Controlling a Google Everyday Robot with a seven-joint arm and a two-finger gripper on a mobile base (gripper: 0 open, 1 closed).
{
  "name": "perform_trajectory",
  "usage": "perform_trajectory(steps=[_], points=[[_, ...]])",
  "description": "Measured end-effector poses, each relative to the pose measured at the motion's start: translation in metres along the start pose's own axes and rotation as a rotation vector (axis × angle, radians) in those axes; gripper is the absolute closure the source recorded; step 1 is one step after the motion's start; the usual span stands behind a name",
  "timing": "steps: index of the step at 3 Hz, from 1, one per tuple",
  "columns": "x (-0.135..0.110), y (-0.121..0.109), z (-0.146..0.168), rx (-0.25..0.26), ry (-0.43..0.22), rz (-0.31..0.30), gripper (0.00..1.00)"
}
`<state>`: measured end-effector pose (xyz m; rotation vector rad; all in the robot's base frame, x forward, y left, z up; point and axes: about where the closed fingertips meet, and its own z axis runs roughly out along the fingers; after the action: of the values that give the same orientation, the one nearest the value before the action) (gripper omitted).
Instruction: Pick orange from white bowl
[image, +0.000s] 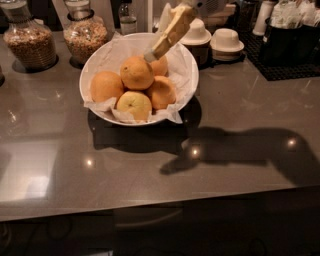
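Note:
The white bowl (83, 86), wide and lined with crinkled white paper, stands on the dark grey counter at centre left. It holds several oranges. One orange (136, 73) sits on top of the pile, with others to its left (106, 86), right (161, 92) and behind, and a yellower fruit (134, 105) at the front. My gripper (151, 53), cream-coloured, reaches down from the top of the view over the bowl. Its tip is at the upper right side of the top orange, but still well above it.
Two glass jars of grain (30, 41) (85, 33) stand behind the bowl on the left. Two small cream hat-shaped dishes (196, 32) (226, 40) and a black tray (290, 50) stand at the back right. The counter's front edge runs along the bottom.

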<state>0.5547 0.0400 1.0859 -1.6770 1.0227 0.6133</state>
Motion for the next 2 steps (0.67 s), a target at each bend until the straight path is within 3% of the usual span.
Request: perform_trajectory(steps=[1, 2], points=[[0.036, -0.005, 0.02, -0.048, 0.006, 0.035, 0.0], [0.069, 0.006, 0.032, -0.092, 0.023, 0.093, 0.0]])
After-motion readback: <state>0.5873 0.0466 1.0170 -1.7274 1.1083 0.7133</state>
